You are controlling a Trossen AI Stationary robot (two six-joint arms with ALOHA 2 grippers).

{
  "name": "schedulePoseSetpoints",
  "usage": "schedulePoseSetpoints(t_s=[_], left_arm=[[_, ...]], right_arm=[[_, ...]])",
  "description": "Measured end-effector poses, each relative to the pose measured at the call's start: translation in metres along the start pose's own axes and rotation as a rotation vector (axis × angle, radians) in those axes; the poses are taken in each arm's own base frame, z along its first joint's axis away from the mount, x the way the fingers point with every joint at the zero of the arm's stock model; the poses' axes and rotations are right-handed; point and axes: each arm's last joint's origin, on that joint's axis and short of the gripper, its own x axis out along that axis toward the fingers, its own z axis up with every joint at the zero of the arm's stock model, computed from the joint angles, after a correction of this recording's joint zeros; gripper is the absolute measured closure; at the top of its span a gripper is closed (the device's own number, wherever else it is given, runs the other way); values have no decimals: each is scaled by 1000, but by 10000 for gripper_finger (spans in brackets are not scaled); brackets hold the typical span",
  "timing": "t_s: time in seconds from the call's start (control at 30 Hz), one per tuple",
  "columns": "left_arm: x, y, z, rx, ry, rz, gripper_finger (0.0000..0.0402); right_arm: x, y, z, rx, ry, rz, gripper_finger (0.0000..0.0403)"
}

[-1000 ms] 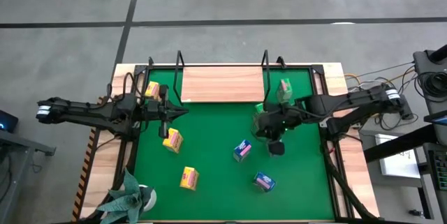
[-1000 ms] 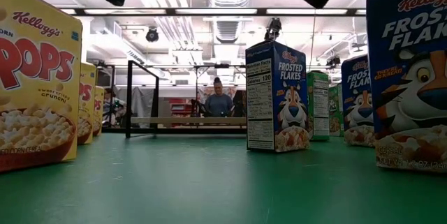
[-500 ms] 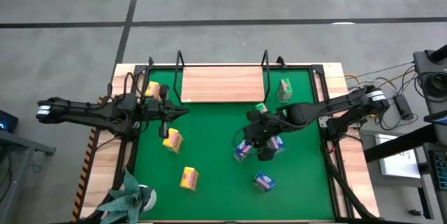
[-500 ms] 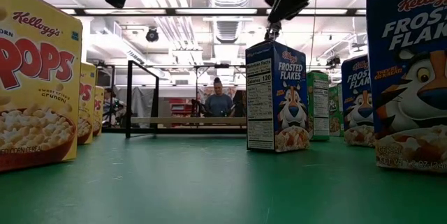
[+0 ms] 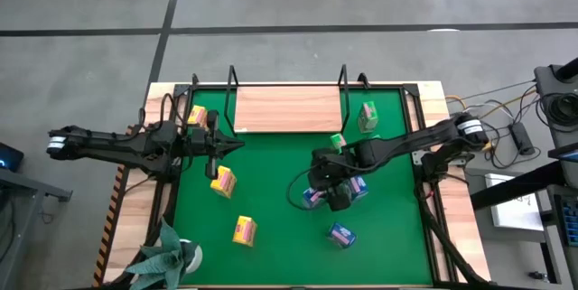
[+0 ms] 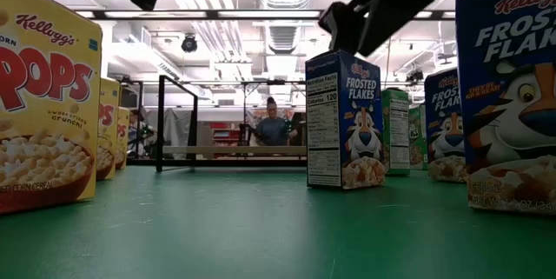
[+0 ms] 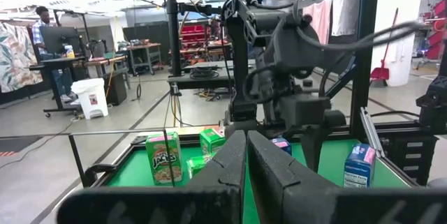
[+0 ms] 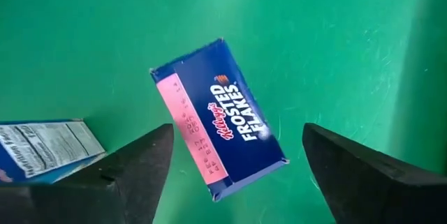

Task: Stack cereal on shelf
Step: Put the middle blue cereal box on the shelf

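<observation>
A blue cereal box [image 8: 220, 119] stands upright on the green mat [image 5: 271, 173]. My right gripper [image 8: 236, 135] hangs open above it, pointing down, one finger on either side of the box's top and clear of it. In the high view this gripper [image 5: 318, 184] is at mid-table, over that box [image 5: 312, 197]. The low view shows the same box [image 6: 343, 121] with the gripper [image 6: 382, 5] overhead. The wooden shelf [image 5: 287, 109] lies at the far edge. My left gripper [image 5: 230, 145] waits shut at the table's left.
Two more blue boxes [image 5: 358, 187] [image 5: 340, 234] stand near my right gripper. Green boxes [image 5: 368, 116] [image 5: 336, 141] stand right of the shelf. Yellow boxes [image 5: 196, 116] [image 5: 223, 181] [image 5: 244, 229] are on the left side. A plant [image 5: 167, 258] sits at the near left corner.
My right gripper has swung from the right side of the mat toward the table's left, coming over the upright blue box at mid-table and sinking closer to its top. No box has moved.
</observation>
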Motion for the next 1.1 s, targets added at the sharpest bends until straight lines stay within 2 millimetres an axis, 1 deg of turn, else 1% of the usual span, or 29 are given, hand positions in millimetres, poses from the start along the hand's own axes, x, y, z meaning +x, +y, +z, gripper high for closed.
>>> schedulePoseSetpoints(t_s=[0.27,0.37,0.77,1.1], left_arm=[[0,0,0,0,1,0,402],[0,0,0,0,1,0,402],[0,0,0,0,1,0,402],[0,0,0,0,1,0,402]], right_arm=[[19,-1,-3,1,65,9,90],[23,-1,-4,0,79,12,99],[24,-1,-4,9,79,15,153],[24,-1,-3,27,77,16,177]])
